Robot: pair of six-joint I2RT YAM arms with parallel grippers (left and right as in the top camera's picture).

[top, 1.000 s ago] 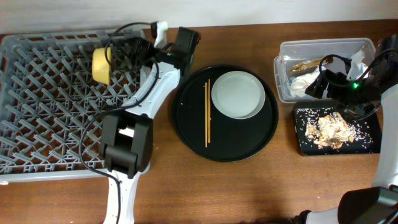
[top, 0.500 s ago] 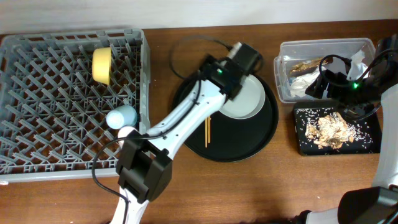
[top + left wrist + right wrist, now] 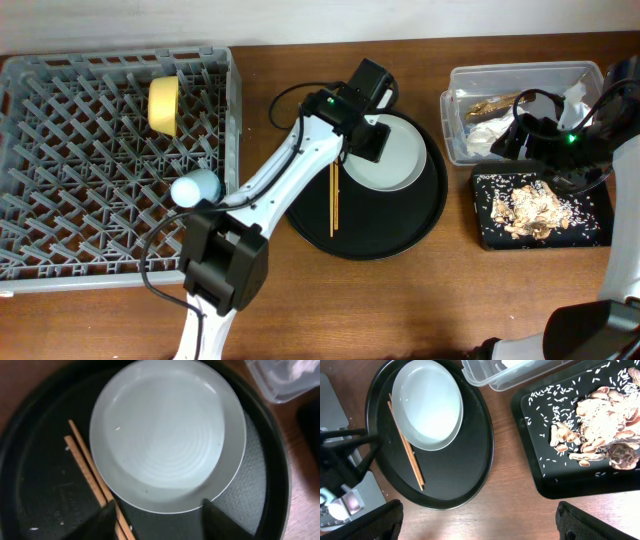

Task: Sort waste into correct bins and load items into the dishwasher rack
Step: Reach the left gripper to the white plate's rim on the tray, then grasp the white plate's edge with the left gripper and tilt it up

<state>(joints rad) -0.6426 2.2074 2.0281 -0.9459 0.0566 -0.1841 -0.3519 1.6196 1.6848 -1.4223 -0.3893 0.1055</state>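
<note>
The dishwasher rack (image 3: 110,160) is taking up the whole left side of the table. It is already carrying the yellow bowl (image 3: 163,105) on its edge near the far rail and the blue cup (image 3: 195,187) by its right wall. In the middle, the round black tray (image 3: 400,235) is holding the pale plate (image 3: 405,165) lying flat, with the chopsticks (image 3: 333,210) lying just beside the plate's left rim.

On the right, the clear tub (image 3: 455,110) is holding the gold wrapper (image 3: 495,103) and the tissue (image 3: 485,130). The shallow black tray (image 3: 540,435) in front of it is holding the food scraps (image 3: 600,425).

The left gripper (image 3: 159,512) is hovering over the plate's near rim, its fingers standing moderately apart and holding nothing. The right gripper (image 3: 477,527) is waiting above the bins, spread wide and empty.

I am guessing the plate is the next pick, and it looks awkward. The rim is sitting low against the tray, so a finger may be skating over the glaze instead of getting under. The left finger is also hanging right above the chopsticks. It could be pinching them with the rim, or nudging them so they roll across the tray.
</note>
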